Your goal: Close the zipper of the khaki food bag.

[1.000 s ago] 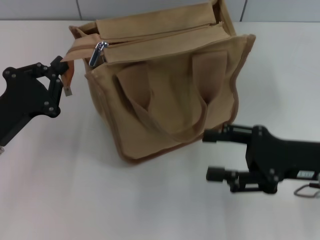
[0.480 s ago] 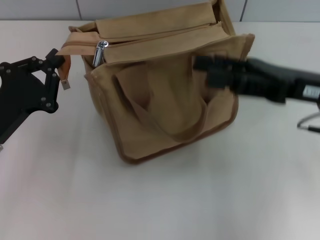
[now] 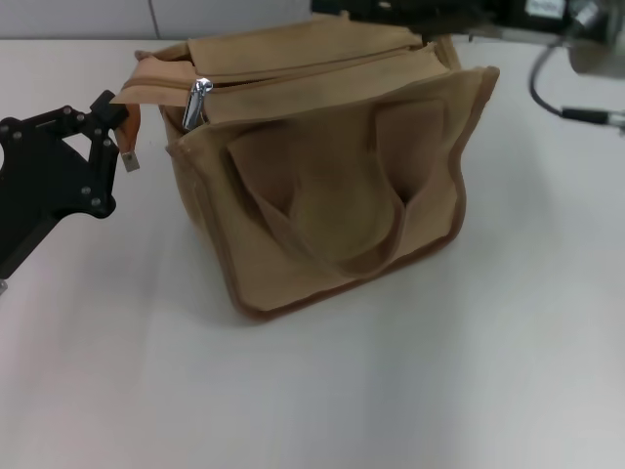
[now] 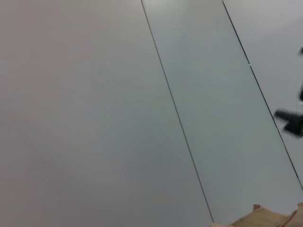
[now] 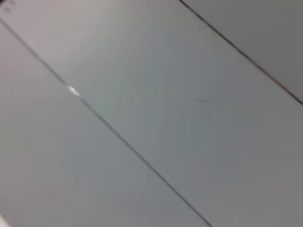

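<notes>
The khaki food bag (image 3: 332,195) stands in the middle of the white table, its handles hanging down the front. Along its top panel runs the zipper (image 3: 312,70), with the silver pull tab (image 3: 196,102) at the left end. At the bag's left corner my left gripper (image 3: 117,119) is shut on the brown fabric end tab (image 3: 132,125) of the zipper and holds it out sideways. High above the bag's top is my right gripper (image 3: 337,10), seen only as a dark blur. A corner of the bag (image 4: 265,219) shows in the left wrist view.
A grey panelled wall (image 3: 244,18) runs behind the table (image 3: 488,371), and both wrist views show mostly those panels. A cable (image 3: 547,93) loops off the right arm at the upper right.
My right arm has swung from in front of the bag up across it to the top of the view above the bag. The left gripper has stayed on the end tab, shifting only slightly.
</notes>
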`<action>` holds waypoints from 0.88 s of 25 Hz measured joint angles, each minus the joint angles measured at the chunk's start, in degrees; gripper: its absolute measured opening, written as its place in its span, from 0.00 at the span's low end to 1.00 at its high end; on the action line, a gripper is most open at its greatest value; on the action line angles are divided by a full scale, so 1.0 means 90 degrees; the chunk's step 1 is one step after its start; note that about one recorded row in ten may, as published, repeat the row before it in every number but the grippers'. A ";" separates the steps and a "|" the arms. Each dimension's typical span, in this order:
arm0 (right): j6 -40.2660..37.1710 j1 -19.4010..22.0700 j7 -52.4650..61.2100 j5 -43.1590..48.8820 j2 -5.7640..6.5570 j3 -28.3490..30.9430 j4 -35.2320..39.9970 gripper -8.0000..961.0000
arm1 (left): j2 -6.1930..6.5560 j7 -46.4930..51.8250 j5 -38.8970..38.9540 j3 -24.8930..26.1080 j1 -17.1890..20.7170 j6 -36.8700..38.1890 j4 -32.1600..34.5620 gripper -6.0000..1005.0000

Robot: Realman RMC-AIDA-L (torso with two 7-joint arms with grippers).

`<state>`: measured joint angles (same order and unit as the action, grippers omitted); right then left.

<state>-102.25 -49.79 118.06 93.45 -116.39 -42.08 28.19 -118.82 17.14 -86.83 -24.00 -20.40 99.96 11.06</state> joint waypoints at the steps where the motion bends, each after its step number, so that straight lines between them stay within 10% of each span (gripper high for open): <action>1: 0.0140 -0.0073 0.0112 0.0033 0.0011 -0.0057 0.0015 0.79 | 0.0000 0.0000 0.0000 0.0000 0.0000 0.0000 0.0000 0.00; 22: 0.1655 -0.1073 0.1826 0.0993 -0.0031 -0.1569 0.0050 0.79 | -0.0002 -0.0066 0.0117 0.0001 -0.0021 0.0164 -0.0143 0.00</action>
<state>-87.36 -59.45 134.49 102.39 -116.68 -56.20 28.64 -118.84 16.54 -85.77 -23.99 -20.59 101.44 9.77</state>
